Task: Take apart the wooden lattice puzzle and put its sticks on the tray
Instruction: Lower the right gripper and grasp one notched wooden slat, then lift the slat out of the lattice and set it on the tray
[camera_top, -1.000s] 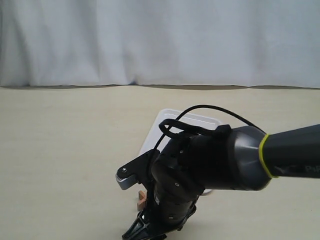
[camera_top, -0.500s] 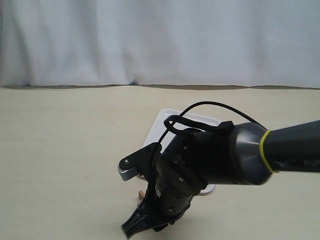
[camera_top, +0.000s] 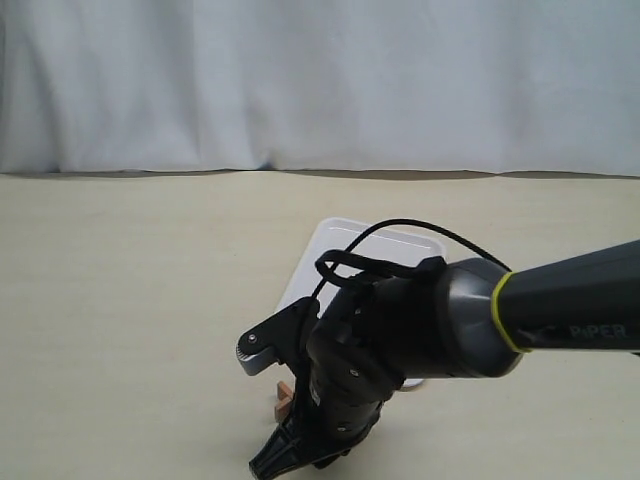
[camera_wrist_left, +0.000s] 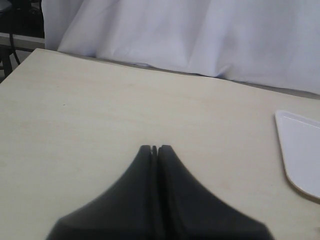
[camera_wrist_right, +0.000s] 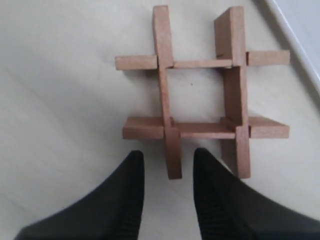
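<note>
- Blocking the exterior view, the right arm (camera_top: 420, 330) is hiding part of the tray (camera_top: 335, 240) and nearly all of the wooden lattice puzzle (camera_wrist_right: 200, 95); a black cable (camera_top: 400, 226) is looping over it.
- Puzzle is lying flat and assembled on the worktop (camera_top: 120, 280), just beside the tray.
- Right pincer (camera_wrist_right: 167, 157) is standing released, straddling the end of one stick (camera_wrist_right: 163, 90), gaps on both sides.
- Left pincer (camera_wrist_left: 155, 149) is hanging clenched, holding nothing.
- Pale beige worktop is running back to a white curtain (camera_top: 320, 80).
- "PiPER" lettering (camera_top: 600, 330) is showing on the arm.
</note>
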